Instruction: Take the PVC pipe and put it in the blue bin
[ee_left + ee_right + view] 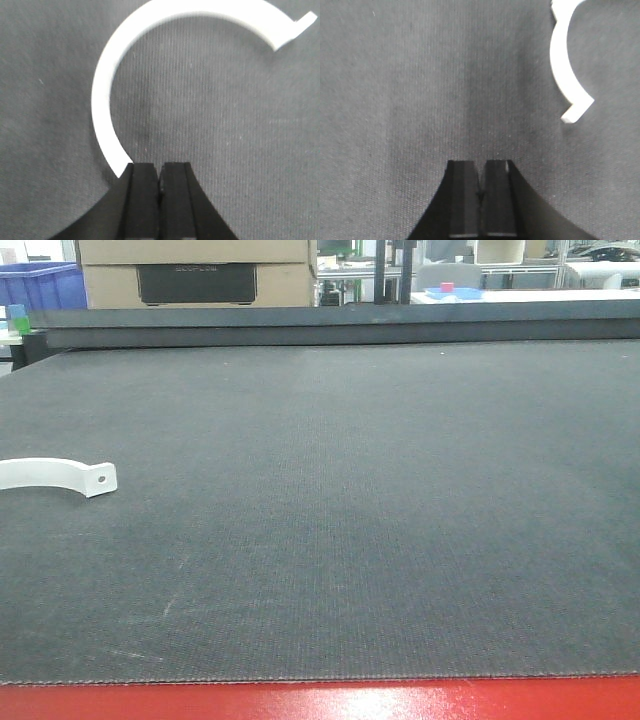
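Both grippers closed tight, nothing held. Pipe (pixel 101 100) lies flat on mat (pixel 225 150), arcing ahead-left of left gripper (pixel 160 172) and ahead-right of right gripper (pixel 481 170). Likely light, stiff, slick: pinch across mid-arc.

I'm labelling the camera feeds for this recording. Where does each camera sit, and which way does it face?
Exterior front-facing: low at the near table edge, looking across the dark mat toward a cardboard box; no robot part shows.
Left wrist-mounted: on the left arm, looking down at the mat; shut left claw at the bottom.
Right wrist-mounted: likewise looking down; shut right claw at the bottom.
Shared: all three show the PVC pipe.
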Motion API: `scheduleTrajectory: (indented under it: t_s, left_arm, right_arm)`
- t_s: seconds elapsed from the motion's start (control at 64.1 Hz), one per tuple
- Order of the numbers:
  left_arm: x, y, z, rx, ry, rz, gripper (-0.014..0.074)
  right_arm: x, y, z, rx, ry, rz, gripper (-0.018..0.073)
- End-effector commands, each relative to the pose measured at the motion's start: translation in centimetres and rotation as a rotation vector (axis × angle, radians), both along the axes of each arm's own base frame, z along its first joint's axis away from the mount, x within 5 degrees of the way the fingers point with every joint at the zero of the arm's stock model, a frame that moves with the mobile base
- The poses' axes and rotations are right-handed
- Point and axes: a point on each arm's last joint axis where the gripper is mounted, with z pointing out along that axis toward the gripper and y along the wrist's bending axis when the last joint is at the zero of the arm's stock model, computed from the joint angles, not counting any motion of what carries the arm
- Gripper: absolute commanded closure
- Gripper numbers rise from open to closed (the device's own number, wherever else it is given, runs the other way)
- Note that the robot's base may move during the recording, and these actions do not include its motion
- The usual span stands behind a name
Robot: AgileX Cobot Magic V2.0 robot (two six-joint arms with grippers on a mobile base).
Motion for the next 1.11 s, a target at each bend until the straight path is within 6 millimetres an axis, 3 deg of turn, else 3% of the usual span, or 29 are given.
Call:
scheduleTrajectory:
  t_s: [0.0, 0.234, 0.437, 0.515, 0.671, 1.092]
  left_arm:
    - [0.6, 0.0, 0.0, -0.02, 0.024, 0.019, 0.0708]
    - [0.7, 0.0, 0.0, -0.026, 0.02, 0.022, 0.0708]
    - [0.8, 0.0, 0.0, -0.026, 0.009, 0.022, 0.0708]
    - [0.9, 0.0, 0.0, -0.026, 0.004, 0.022, 0.0708]
    - [0.9, 0.0, 0.1, -0.026, -0.004, 0.022, 0.0708]
    - [1.2, 0.0, 0.2, -0.04, -0.034, 0.051, 0.0708]
  right_arm:
    - [1.0, -0.4, 0.0, -0.02, 0.011, 0.01, 0.0728]
    - [6.2, -2.1, 0.4, 0.003, 0.183, 0.028, 0.0692]
    - [10.5, -4.9, -0.9, 0.033, 0.265, -0.012, 0.0379]
    - [10.9, -6.4, -1.5, 0.044, 0.295, -0.031, 0.0314]
    - [10.8, -9.0, -2.8, 0.053, 0.313, -0.069, 0.0316]
    - [11.6, -9.8, -5.3, 0.057, 0.355, -0.021, 0.0316]
